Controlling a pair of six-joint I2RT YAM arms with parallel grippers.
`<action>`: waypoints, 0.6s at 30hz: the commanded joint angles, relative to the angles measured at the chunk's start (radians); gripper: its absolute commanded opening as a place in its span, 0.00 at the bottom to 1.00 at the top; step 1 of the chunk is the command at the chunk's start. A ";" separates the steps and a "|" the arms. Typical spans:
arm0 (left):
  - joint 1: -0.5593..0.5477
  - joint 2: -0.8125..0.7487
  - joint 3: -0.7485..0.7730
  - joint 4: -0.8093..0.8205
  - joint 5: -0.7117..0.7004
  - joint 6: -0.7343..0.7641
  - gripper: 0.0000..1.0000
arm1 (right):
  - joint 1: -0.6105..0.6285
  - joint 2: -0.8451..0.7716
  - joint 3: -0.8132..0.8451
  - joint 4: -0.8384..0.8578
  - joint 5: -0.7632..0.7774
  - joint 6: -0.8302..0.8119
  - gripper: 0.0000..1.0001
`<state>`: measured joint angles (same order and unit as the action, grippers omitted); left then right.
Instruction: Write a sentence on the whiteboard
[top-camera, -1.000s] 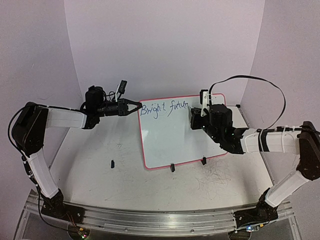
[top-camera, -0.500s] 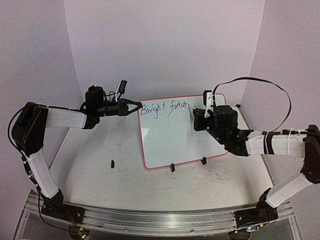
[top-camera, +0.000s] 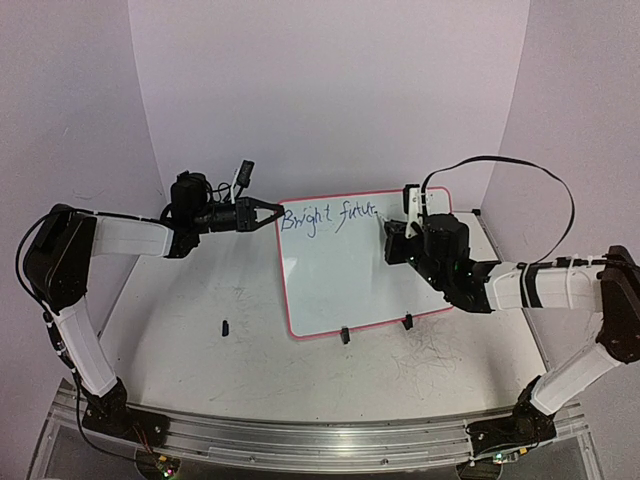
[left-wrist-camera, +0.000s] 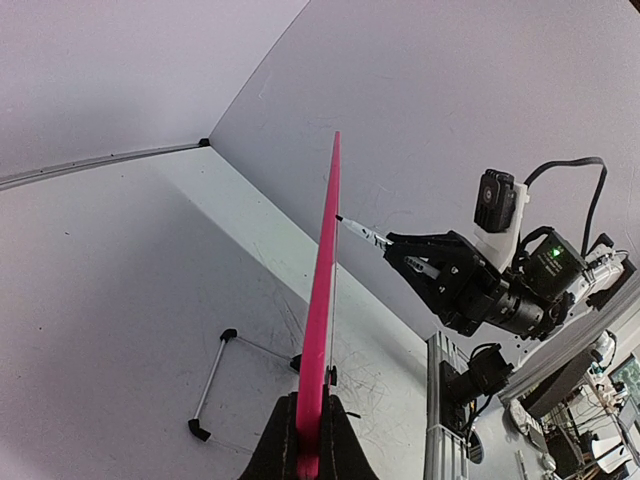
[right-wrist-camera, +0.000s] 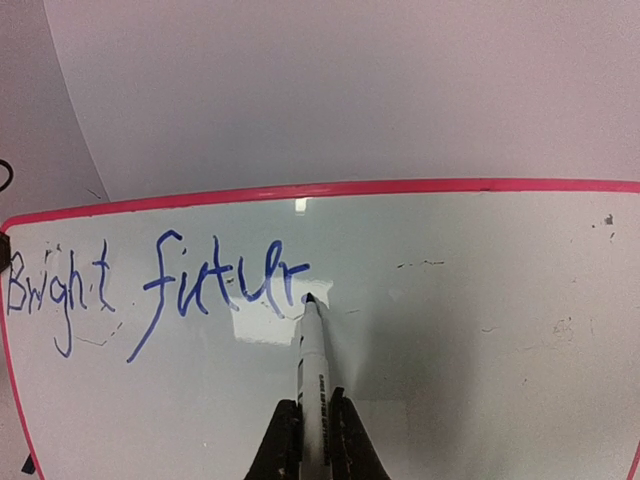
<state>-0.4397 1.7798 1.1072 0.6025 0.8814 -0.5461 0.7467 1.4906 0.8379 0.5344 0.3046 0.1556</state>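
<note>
The whiteboard (top-camera: 345, 275) with its red-pink rim stands tilted on black clip feet at the table's middle. It shows edge-on in the left wrist view (left-wrist-camera: 322, 300) and face-on in the right wrist view (right-wrist-camera: 480, 330). Blue handwriting on it reads "Bright futur" (right-wrist-camera: 160, 290), also seen in the top view (top-camera: 325, 217). My left gripper (top-camera: 268, 213) is shut on the board's left rim (left-wrist-camera: 310, 440). My right gripper (top-camera: 392, 240) is shut on a white marker (right-wrist-camera: 314, 370), whose tip (right-wrist-camera: 309, 298) is at the board just right of the last letter.
A small dark cap (top-camera: 225, 326) lies on the scuffed tabletop at the left front. Grey scribbles (top-camera: 425, 360) mark the table in front of the board's right part. A wire stand (left-wrist-camera: 215, 375) is behind the board. Purple walls close in the back and sides.
My right gripper has shifted slightly to the right along the line of writing, then back a little. The left arm and the board have not moved.
</note>
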 joint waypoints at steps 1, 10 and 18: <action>-0.060 0.000 0.019 -0.070 0.040 0.052 0.00 | -0.006 0.010 0.027 0.012 0.071 0.011 0.00; -0.062 0.003 0.020 -0.072 0.039 0.053 0.00 | -0.012 0.035 0.067 0.016 0.060 -0.004 0.00; -0.062 0.003 0.022 -0.073 0.041 0.054 0.00 | -0.012 0.036 0.072 0.019 0.018 -0.015 0.00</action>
<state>-0.4400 1.7798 1.1072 0.6022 0.8799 -0.5461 0.7437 1.5135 0.8781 0.5396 0.3449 0.1501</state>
